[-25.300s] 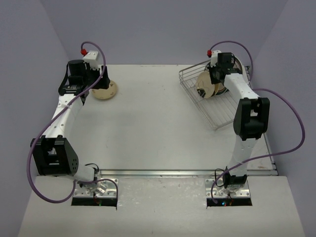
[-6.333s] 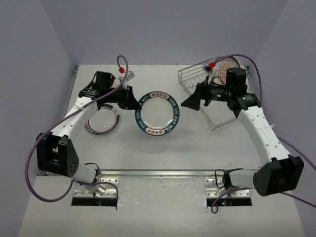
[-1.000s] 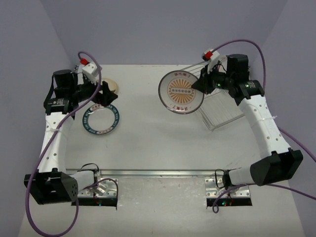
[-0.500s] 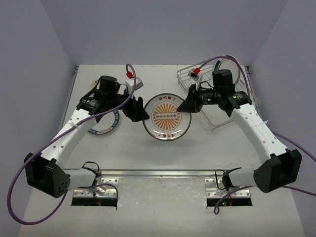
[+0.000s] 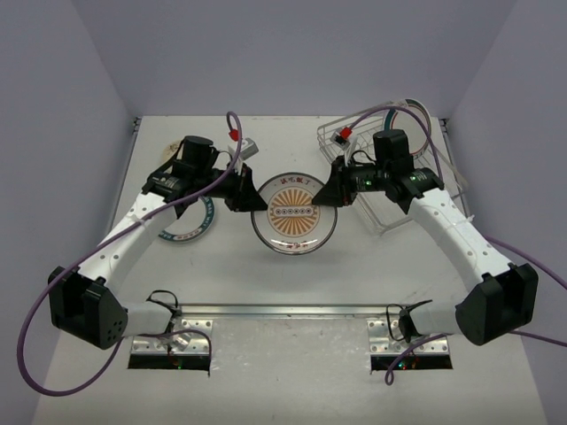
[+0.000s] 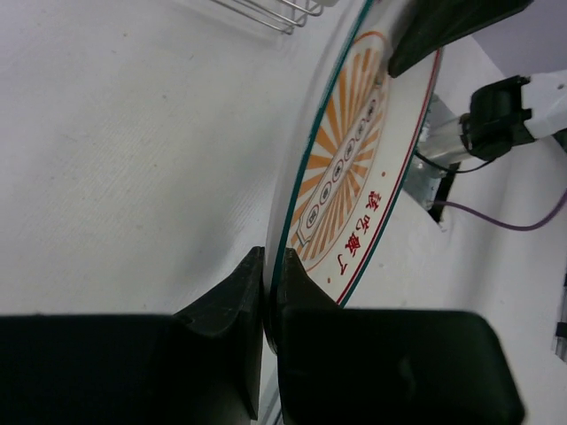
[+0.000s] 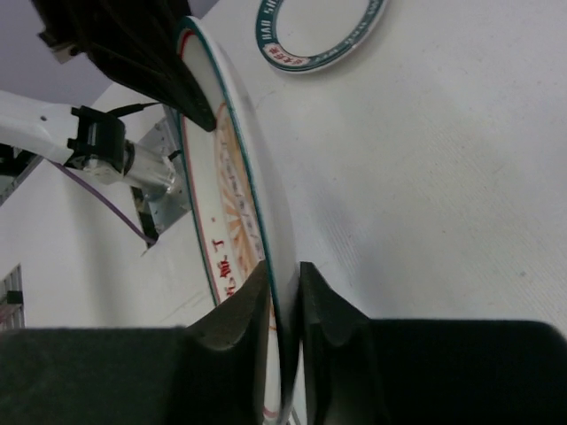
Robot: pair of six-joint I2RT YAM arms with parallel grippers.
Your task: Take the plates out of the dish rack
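Observation:
A white plate [image 5: 292,215] with a green rim and an orange sunburst centre hangs above the middle of the table, held from both sides. My left gripper [image 5: 257,202] is shut on its left rim; in the left wrist view the plate [image 6: 354,177] stands edge-on between the gripper's [image 6: 268,261] closed jaws. My right gripper [image 5: 330,197] is shut on the opposite rim, and the right wrist view shows the plate [image 7: 235,204] pinched in that gripper [image 7: 282,274]. The wire dish rack [image 5: 390,217] stands at the back right, behind the right arm.
A second plate [image 5: 190,221] with a dark green patterned rim lies flat on the table at the left, partly under the left arm, and appears again in the right wrist view [image 7: 319,31]. A corner of the rack [image 6: 266,11] shows in the left wrist view.
My left gripper has gone from open beside the plate to shut on its left rim. The plate has shifted slightly left and nearer, still gripped by the right gripper.

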